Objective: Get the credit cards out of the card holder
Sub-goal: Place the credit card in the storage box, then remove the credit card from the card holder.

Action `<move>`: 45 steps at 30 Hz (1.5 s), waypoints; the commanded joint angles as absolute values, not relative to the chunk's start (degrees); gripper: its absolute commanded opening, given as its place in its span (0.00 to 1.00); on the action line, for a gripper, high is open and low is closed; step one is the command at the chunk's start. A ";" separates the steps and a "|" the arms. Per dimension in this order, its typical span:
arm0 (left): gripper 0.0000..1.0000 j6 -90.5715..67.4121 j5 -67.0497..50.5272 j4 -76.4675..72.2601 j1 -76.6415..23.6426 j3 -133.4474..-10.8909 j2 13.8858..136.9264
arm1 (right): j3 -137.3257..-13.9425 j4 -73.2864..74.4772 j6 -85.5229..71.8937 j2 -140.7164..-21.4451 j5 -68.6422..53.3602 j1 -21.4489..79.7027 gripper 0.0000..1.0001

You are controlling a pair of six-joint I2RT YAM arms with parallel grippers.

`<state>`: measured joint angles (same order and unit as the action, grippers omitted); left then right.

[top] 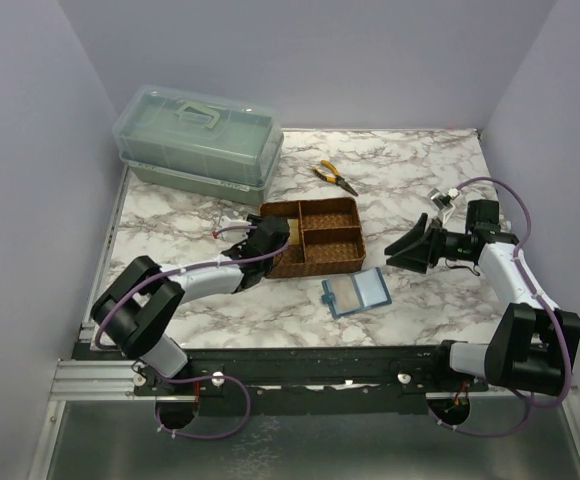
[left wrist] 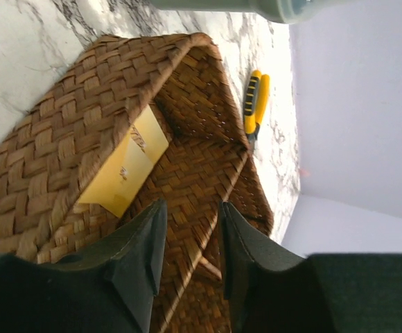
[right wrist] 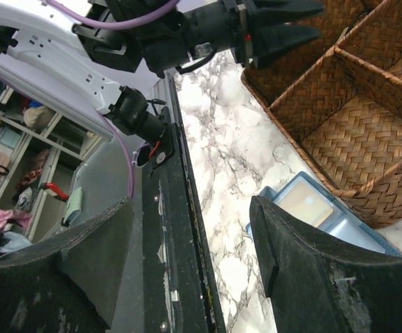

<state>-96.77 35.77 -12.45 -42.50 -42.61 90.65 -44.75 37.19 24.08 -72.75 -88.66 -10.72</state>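
The teal-blue card holder [top: 356,292] lies open on the marble table in front of the woven tray [top: 322,262], showing a tan panel [right wrist: 305,202]. One yellow-gold credit card [left wrist: 124,166] leans against the wall inside the tray's left compartment. My left gripper [top: 276,236] hovers over that compartment, its jaws apart with nothing between them [left wrist: 190,216], just clear of the card. My right gripper [top: 411,250] hangs open to the right of the tray and above the holder's right side, its fingers [right wrist: 294,243] wide apart and empty.
Yellow-handled pliers [top: 334,177] lie behind the tray. A green lidded plastic box [top: 200,138] stands at the back left. The tray's two right compartments [right wrist: 357,139] hold nothing. A black rail [top: 320,362] runs along the table's near edge.
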 commanded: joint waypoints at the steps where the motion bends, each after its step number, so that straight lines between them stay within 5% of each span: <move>1: 0.46 -95.65 33.82 -8.83 -42.74 -40.80 84.98 | -46.32 38.28 25.45 -72.82 -91.70 -11.46 0.75; 9: 0.76 -87.92 26.22 -17.46 -42.66 -32.37 75.81 | -46.45 38.92 26.48 -72.65 -91.85 -11.68 0.75; 18: 0.99 -85.43 20.91 -32.38 -42.01 -18.49 64.55 | -46.82 40.56 28.94 -72.25 -92.15 -11.85 0.75; 33: 0.99 -84.08 11.42 -36.91 -38.44 -5.47 45.29 | -47.06 42.26 31.82 -72.23 -92.56 -12.21 0.75; 45: 0.99 -81.00 -3.86 -37.12 -35.41 -4.65 45.28 | -48.05 50.71 44.37 -72.18 -92.18 -12.28 0.75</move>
<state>-84.23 4.60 -35.94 -35.81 -4.60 44.95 -45.95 44.95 36.18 -72.73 -88.71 -11.75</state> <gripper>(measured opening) 0.989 0.747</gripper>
